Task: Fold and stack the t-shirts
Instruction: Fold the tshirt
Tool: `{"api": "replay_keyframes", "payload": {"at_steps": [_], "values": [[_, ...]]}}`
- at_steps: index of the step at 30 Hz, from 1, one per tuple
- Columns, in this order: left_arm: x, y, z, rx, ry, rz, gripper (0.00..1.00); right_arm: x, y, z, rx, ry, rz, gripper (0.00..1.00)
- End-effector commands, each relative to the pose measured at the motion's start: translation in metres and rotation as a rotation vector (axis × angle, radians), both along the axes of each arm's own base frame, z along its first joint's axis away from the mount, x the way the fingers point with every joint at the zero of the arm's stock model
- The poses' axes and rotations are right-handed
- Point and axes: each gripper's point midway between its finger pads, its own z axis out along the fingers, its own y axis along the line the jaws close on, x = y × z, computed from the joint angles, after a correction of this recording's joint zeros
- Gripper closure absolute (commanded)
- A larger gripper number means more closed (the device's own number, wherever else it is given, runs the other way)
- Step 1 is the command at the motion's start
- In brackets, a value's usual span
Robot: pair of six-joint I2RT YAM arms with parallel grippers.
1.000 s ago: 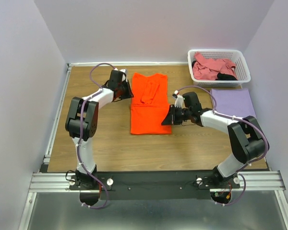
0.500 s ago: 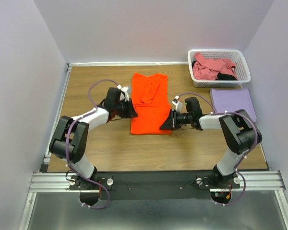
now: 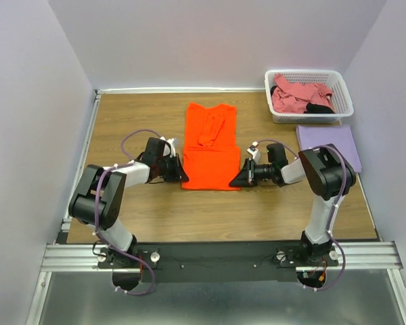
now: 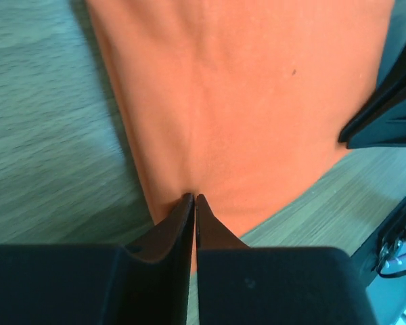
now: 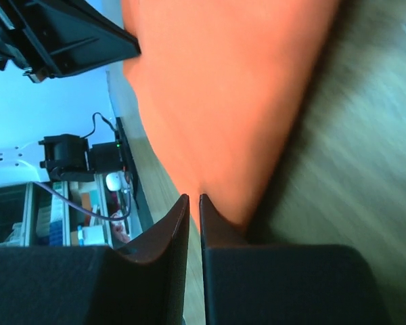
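The bright orange t-shirt (image 3: 210, 145) lies flat mid-table with its sleeves folded in, and also fills the left wrist view (image 4: 243, 101) and the right wrist view (image 5: 223, 88). My left gripper (image 3: 181, 173) is shut on its near left corner (image 4: 194, 198). My right gripper (image 3: 235, 180) is shut on its near right corner (image 5: 193, 198). The pale lavender t-shirt (image 3: 328, 145) lies folded at the right. The dusty pink t-shirt (image 3: 298, 95) and the black cloth (image 3: 319, 108) lie in the basket.
The white lattice basket (image 3: 308, 72) stands at the back right, just beyond the lavender shirt. Grey walls close in the wooden table (image 3: 135, 128) on three sides. Both arms lie low along the orange shirt's near sides.
My left gripper moved from the shirt's far left edge down to its near left corner. My right gripper moved slightly nearer, to the near right corner. Both are shut on the cloth now.
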Motion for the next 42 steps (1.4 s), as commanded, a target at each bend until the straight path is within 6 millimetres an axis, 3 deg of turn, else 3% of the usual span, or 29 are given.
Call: {"api": "replay_keyframes", "payload": {"at_steps": [1,2,3,5,6,7,8,10,11,14,17,20,25,36,42], "values": [[-0.002,0.028,-0.002,0.135,0.004,0.067,0.89,-0.004,-0.019,-0.013,-0.114,-0.011,-0.063,0.82],[0.0,0.029,0.004,0.139,-0.012,0.067,0.88,-0.012,-0.024,-0.013,-0.159,0.034,-0.057,0.82],[0.004,0.031,0.016,0.145,-0.048,0.079,0.87,0.003,-0.026,0.003,-0.193,-0.043,-0.082,0.81],[0.006,0.035,0.025,0.165,-0.076,0.084,0.81,0.006,-0.03,0.016,-0.233,-0.101,-0.081,0.78],[0.007,0.037,0.03,0.174,-0.092,0.084,0.67,0.002,-0.033,0.02,-0.251,-0.084,-0.08,0.76],[0.009,0.041,0.039,0.195,-0.116,0.091,0.63,0.008,-0.034,0.035,-0.257,-0.131,-0.095,0.71],[0.01,0.044,0.044,0.207,-0.131,0.094,0.51,0.002,-0.037,0.036,-0.282,-0.1,-0.098,0.69],[0.013,0.05,0.059,0.234,-0.188,0.116,0.45,0.008,-0.039,0.05,-0.336,-0.154,-0.127,0.62],[0.014,0.053,0.065,0.255,-0.222,0.11,0.34,0.001,-0.038,0.051,-0.376,-0.142,-0.122,0.59],[0.019,0.07,0.08,0.348,-0.301,0.173,0.11,0.008,-0.049,0.054,-0.55,-0.147,-0.211,0.48],[0.021,0.076,0.093,0.37,-0.347,0.21,0.05,0.006,-0.05,0.046,-0.72,-0.119,-0.25,0.41],[0.022,0.083,0.093,0.405,-0.348,0.248,0.02,0.0,-0.042,0.029,-0.854,-0.091,-0.24,0.37],[0.02,0.081,0.087,0.427,-0.331,0.263,0.02,0.0,-0.029,0.019,-0.978,-0.096,-0.246,0.37],[0.014,0.067,0.074,0.447,-0.308,0.222,0.06,-0.004,-0.025,0.01,-1.061,-0.061,-0.244,0.4],[0.011,0.053,0.063,0.473,-0.293,0.172,0.1,-0.011,-0.021,-0.01,-1.101,-0.031,-0.202,0.45]]}}
